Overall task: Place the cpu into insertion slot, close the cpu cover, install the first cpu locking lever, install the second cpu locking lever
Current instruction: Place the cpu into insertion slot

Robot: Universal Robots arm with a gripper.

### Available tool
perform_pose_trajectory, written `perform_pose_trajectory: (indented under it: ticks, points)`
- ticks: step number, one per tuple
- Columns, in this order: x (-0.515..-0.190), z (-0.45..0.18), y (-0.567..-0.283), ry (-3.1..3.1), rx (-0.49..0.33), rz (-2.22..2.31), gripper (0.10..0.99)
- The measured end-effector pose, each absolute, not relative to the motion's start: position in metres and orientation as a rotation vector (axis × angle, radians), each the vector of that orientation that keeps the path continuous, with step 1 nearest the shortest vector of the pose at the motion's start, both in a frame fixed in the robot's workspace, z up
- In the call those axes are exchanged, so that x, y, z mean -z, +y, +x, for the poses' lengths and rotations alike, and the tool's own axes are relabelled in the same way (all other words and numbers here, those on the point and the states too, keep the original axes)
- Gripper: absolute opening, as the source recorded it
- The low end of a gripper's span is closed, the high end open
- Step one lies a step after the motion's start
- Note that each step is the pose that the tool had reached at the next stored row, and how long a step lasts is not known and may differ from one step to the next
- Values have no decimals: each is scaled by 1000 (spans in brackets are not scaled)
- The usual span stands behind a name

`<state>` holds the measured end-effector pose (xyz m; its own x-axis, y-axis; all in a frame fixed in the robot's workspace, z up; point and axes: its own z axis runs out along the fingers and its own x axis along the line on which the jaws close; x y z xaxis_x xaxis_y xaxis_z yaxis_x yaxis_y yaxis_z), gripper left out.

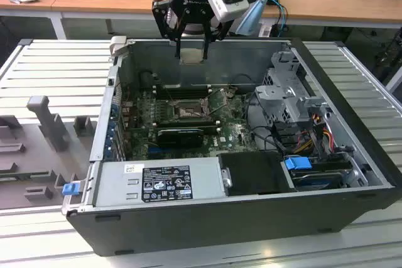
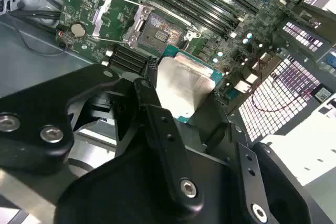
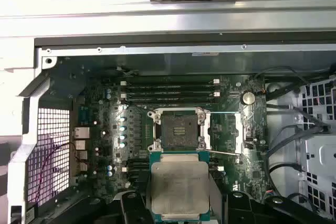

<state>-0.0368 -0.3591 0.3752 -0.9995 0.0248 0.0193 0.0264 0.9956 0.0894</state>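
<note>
Slatted table [image 1: 56, 61] bears an open computer case [image 1: 251, 224]; above its far side the gripper [image 1: 191, 54] pinches the cpu [image 3: 180, 184]. Placement is in hand, likely needing square alignment over the bare insertion slot [image 3: 176, 129].

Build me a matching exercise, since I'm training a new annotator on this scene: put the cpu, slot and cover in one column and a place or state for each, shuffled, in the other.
Things:
1. cpu
2. slot
3. cover

States:
a. empty, dark centre showing
b. folded open beside the slot
c. gripped by the tool, clear of the slot

Pairs: 1-c, 2-a, 3-b.
</note>
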Motion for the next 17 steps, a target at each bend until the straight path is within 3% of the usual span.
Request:
perform_pose_trajectory:
  ticks: [17]
  points:
    - [-375,-37,-359,-3117,142,-228,533]
